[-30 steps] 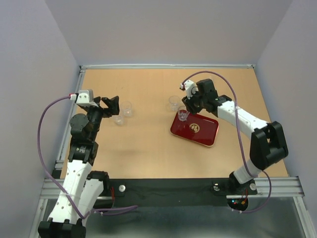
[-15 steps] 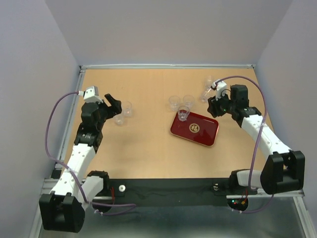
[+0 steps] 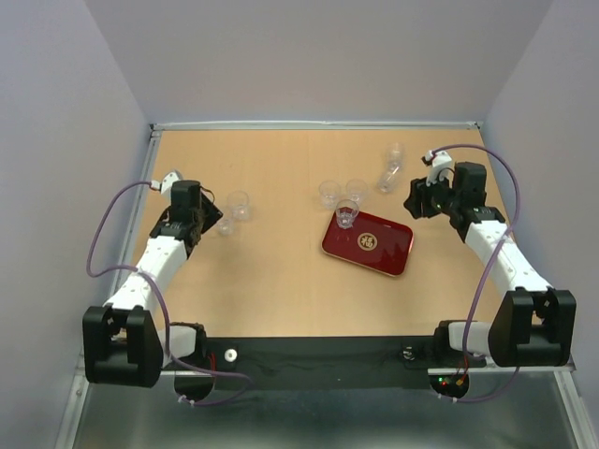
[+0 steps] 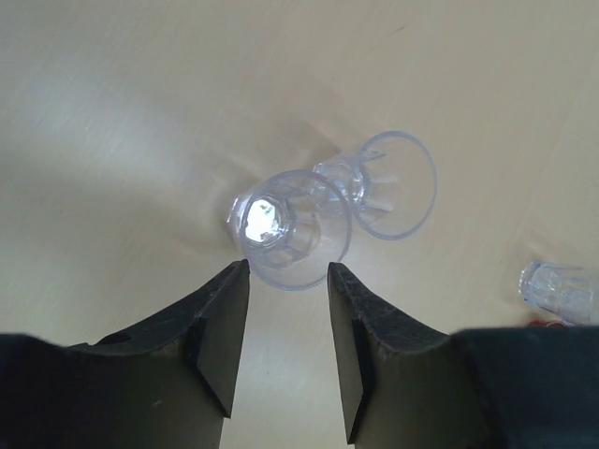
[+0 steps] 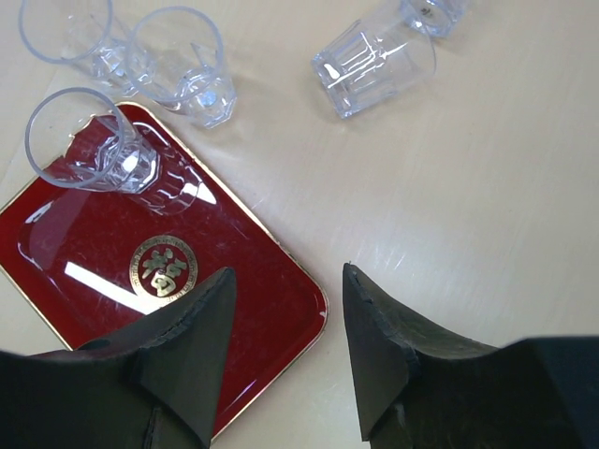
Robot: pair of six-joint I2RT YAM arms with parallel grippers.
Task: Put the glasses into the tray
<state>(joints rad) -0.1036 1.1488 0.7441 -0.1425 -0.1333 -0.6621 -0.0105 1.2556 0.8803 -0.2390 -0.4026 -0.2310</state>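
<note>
Handling: judging small clear tumbler point(image 4: 290, 229) as light, rigid, slippery, breakable; favouring a pinch across its wall. Seeing left claw point(image 4: 287, 281) and right claw point(image 5: 287, 276) spread, empty.

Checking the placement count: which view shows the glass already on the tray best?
Right wrist: the glass shows close and sharp, at a corner of the tray. Top external shows it small; left wrist does not show it.
</note>
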